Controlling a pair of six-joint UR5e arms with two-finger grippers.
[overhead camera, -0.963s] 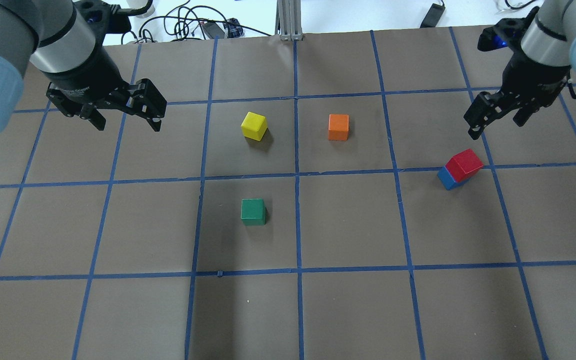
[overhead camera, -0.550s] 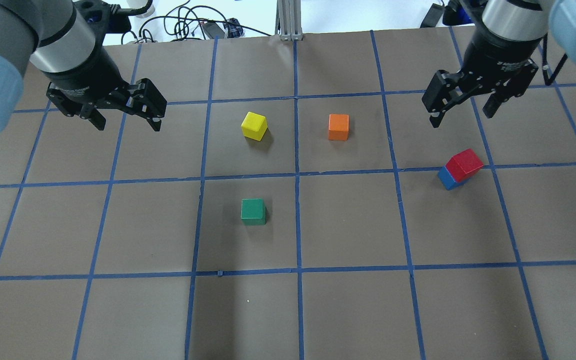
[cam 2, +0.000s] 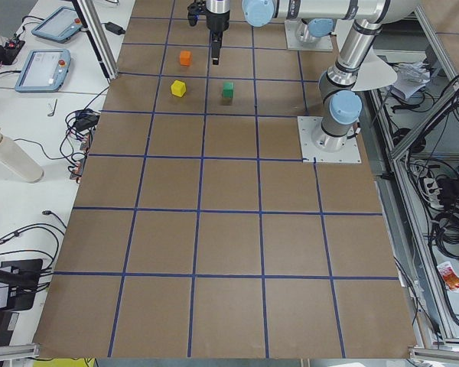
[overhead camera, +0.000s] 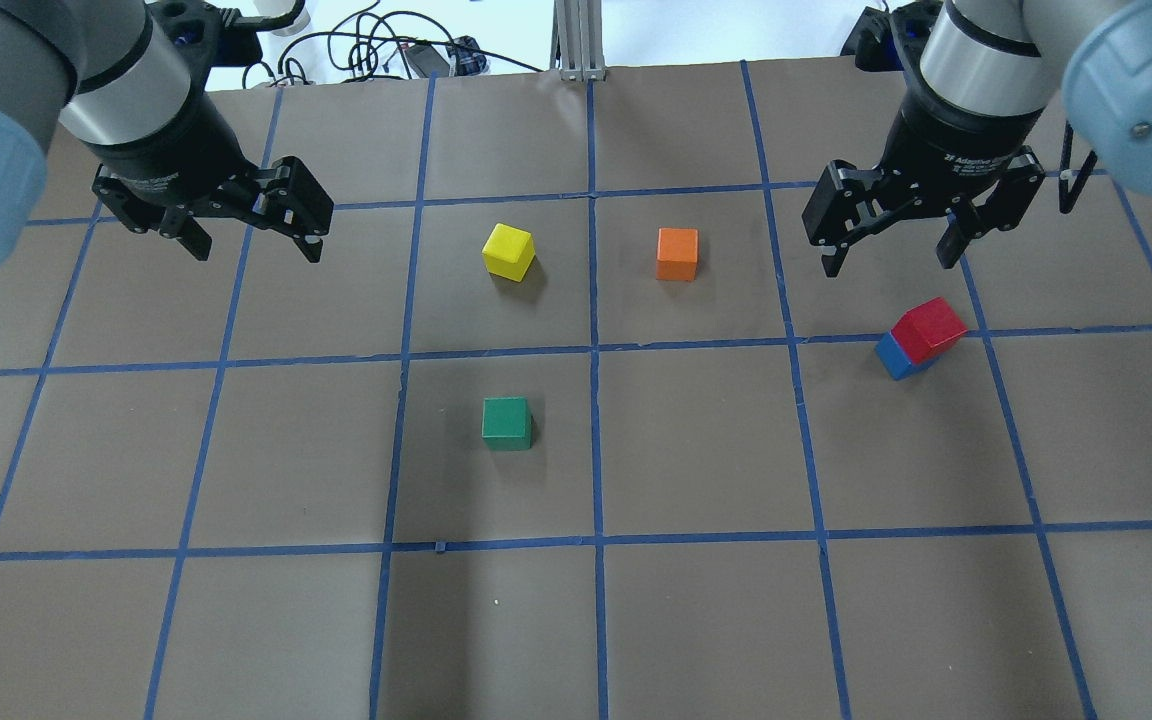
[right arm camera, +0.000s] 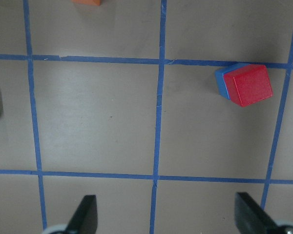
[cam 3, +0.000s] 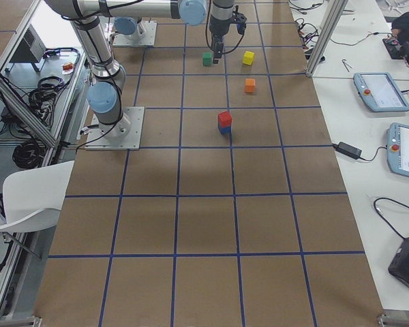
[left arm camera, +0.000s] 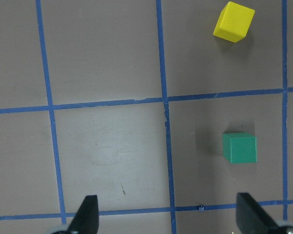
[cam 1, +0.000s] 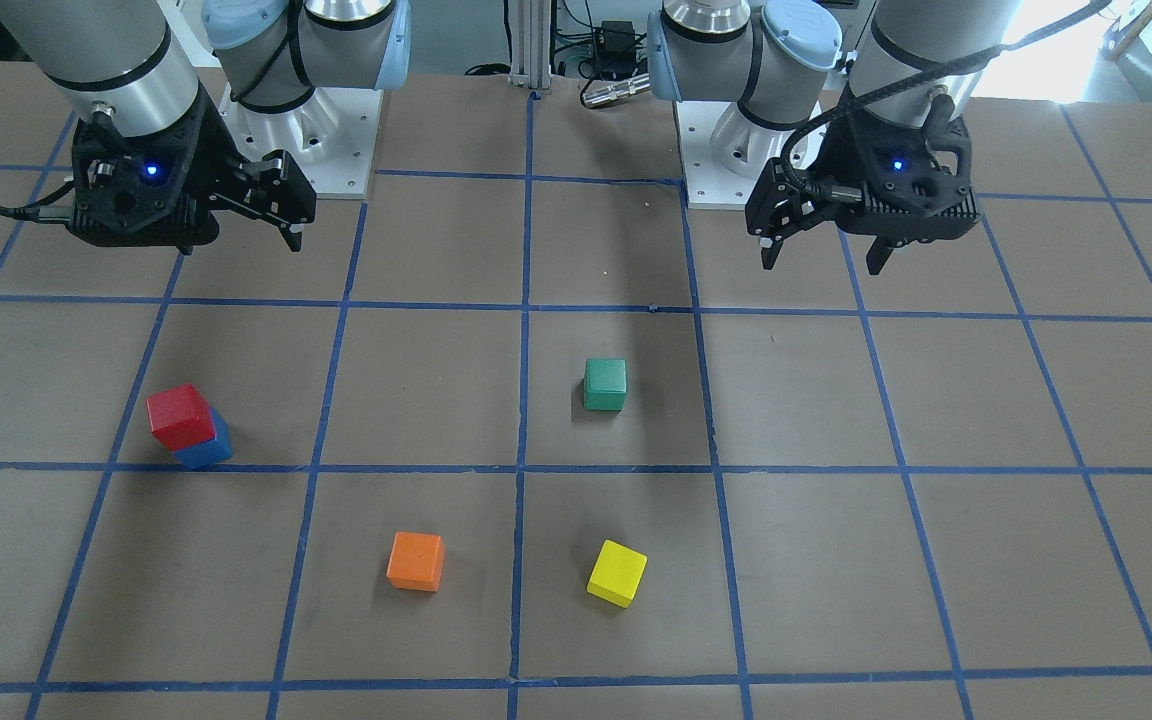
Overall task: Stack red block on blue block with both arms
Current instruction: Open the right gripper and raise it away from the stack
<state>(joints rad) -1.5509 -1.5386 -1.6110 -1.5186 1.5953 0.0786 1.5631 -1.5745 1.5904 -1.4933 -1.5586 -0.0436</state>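
The red block (overhead camera: 928,328) sits on top of the blue block (overhead camera: 893,358) on the table's right side, twisted a little relative to it. The stack also shows in the front view (cam 1: 179,415) and in the right wrist view (right arm camera: 247,84). My right gripper (overhead camera: 888,262) is open and empty, raised above the table just beyond the stack and apart from it. My left gripper (overhead camera: 256,250) is open and empty, raised over the far left of the table. It also shows in the front view (cam 1: 821,262).
A yellow cube (overhead camera: 508,250) and an orange cube (overhead camera: 677,254) sit near the middle at the far side. A green cube (overhead camera: 506,423) sits nearer me. Cables and an aluminium post (overhead camera: 581,40) lie beyond the table's far edge.
My right arm has swung from the table's right edge towards the middle and its gripper has turned. The left arm and all the blocks have stayed where they were.
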